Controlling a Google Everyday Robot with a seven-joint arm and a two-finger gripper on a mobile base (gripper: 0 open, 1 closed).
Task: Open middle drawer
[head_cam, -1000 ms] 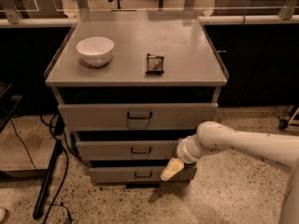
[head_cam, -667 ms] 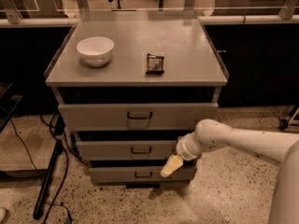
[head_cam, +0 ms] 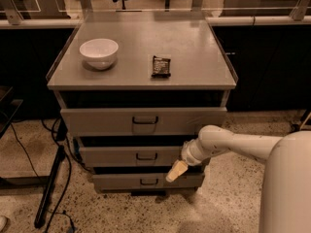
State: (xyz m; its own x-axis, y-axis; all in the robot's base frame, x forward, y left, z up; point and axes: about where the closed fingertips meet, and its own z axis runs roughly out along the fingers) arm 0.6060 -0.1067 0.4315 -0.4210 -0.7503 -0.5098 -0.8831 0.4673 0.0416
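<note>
Near middle drawer (head_cam: 131, 156), end effector (head_cam: 176, 171)

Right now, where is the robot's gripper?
The gripper is low in the camera view, right of the handle of the middle drawer, just above the bottom drawer.

Claw (head_cam: 176, 171) fronts middle drawer (head_cam: 112, 156) right end; handle (head_cam: 146, 156) free

Cabinet top (head_cam: 194, 57): white bowl (head_cam: 98, 52), dark packet (head_cam: 161, 66)
</note>
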